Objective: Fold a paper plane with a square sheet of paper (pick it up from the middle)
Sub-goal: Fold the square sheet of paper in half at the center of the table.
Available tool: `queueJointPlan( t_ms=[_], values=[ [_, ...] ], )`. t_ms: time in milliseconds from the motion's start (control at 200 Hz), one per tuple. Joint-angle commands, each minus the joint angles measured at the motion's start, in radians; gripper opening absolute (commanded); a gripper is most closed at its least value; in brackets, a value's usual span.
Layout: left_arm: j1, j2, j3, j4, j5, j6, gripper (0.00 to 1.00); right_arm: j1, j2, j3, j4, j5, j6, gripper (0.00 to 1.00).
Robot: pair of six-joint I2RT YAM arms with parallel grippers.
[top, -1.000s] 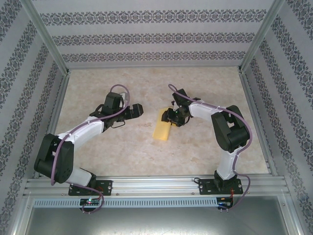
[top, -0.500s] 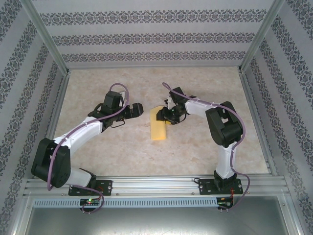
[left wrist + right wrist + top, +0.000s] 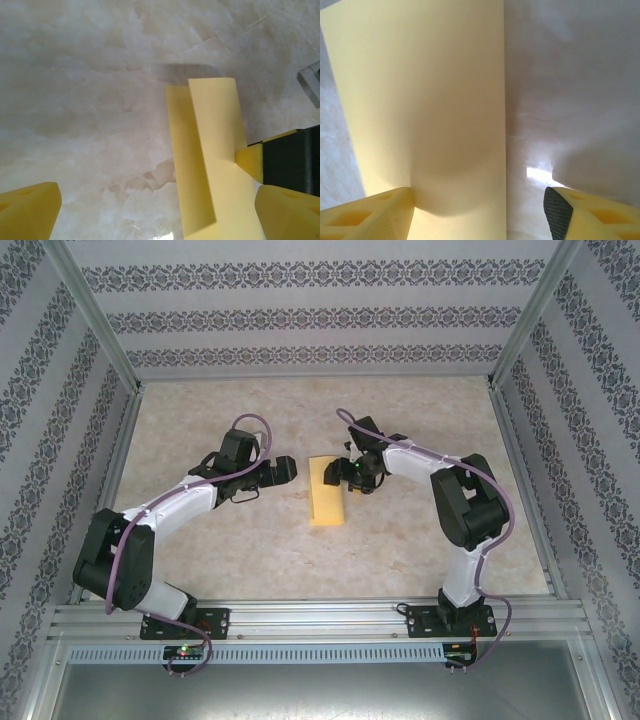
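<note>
Yellow sheet [image 3: 328, 492] lying folded as narrow strip, nose and wing folds pending; left gripper [image 3: 284, 470] hovering open, right gripper [image 3: 342, 474] straddling its edge, fingers apart.

Plain yellow paper [image 3: 328, 495] on marbled beige table [image 3: 400, 550]; grey floral-striped white walls [image 3: 300, 315].

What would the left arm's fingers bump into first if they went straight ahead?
Probably the folded yellow paper, lying flat just ahead of the left fingers, though depth is hard to judge.
</note>
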Motion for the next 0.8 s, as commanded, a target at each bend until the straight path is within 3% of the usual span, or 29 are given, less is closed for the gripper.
queueJointPlan(
  t_ms=[0,654,794],
  values=[
    [-0.012,0.02,0.021,0.027,0.018,0.018,1.0,0.002,-0.036,-0.012,-0.045,0.059,0.014,0.71],
    [-0.013,0.022,0.02,0.023,0.016,-0.003,1.0,0.106,0.098,0.094,-0.148,0.296,0.199,0.77],
    [-0.013,0.027,0.016,0.032,0.021,-0.01,1.0,0.105,0.083,0.057,-0.074,0.25,0.253,0.77]
  ],
)
